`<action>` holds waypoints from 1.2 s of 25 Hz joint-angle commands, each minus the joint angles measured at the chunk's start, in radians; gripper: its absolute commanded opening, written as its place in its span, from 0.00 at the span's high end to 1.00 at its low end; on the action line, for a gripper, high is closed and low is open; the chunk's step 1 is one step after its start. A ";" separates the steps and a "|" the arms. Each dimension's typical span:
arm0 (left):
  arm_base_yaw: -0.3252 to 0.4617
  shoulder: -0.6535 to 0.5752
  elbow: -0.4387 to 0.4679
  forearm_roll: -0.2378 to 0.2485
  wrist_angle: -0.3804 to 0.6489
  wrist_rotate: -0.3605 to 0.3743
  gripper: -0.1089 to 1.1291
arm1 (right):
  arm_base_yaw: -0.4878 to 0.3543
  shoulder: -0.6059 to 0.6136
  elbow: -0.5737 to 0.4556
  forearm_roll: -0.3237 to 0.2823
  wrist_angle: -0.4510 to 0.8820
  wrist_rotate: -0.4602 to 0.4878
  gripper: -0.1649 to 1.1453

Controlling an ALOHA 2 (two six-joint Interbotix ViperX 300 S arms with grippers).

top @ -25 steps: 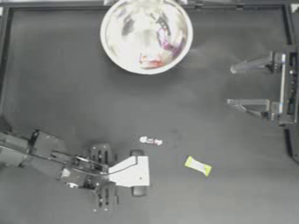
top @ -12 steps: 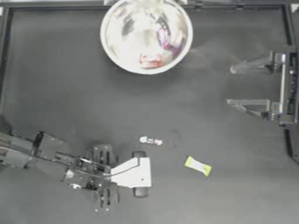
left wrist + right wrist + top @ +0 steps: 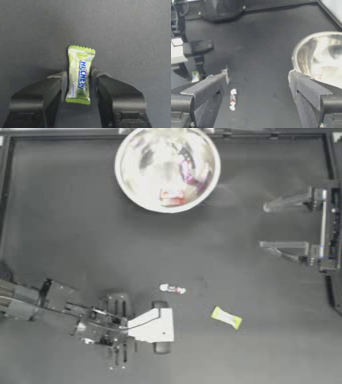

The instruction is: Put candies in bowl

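My left gripper point(image 3: 78, 82) sits low at the near-left of the table, jaws spread just wide enough to straddle the yellow-green candy point(image 3: 79, 74), which lies flat between them, not yet pinched. To do this well I'd close squarely on the wrapper's middle, keeping my tips down on the table so it doesn't slip out. The whitish candy point(image 3: 172, 288) lies nearby. The bowl point(image 3: 167, 168) is well away at the far edge. My right gripper point(image 3: 274, 225) is parked wide open at the right.

One bowl point(image 3: 137, 173) — three candies point(image 3: 226, 317) point(image 3: 172, 288) on the table.
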 commanded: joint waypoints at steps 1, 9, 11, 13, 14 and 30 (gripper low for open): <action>0.000 -0.020 -0.020 0.000 -0.002 0.003 0.36 | 0.000 0.005 -0.015 0.003 -0.008 0.002 0.11; -0.002 -0.014 -0.021 -0.003 -0.002 0.002 0.46 | 0.000 0.003 -0.015 0.003 -0.015 0.002 0.11; -0.003 -0.014 -0.021 -0.003 -0.002 0.002 0.46 | 0.000 0.005 -0.015 0.003 -0.015 0.002 0.11; -0.005 -0.014 -0.023 -0.003 -0.002 0.002 0.47 | 0.000 0.005 -0.015 0.003 -0.015 0.002 0.11; -0.005 -0.014 -0.026 -0.003 -0.002 0.002 0.47 | 0.000 0.005 -0.015 0.005 -0.015 0.002 0.11; 0.031 -0.146 -0.034 0.061 0.040 0.014 0.51 | 0.002 0.005 -0.015 0.008 -0.015 0.002 0.11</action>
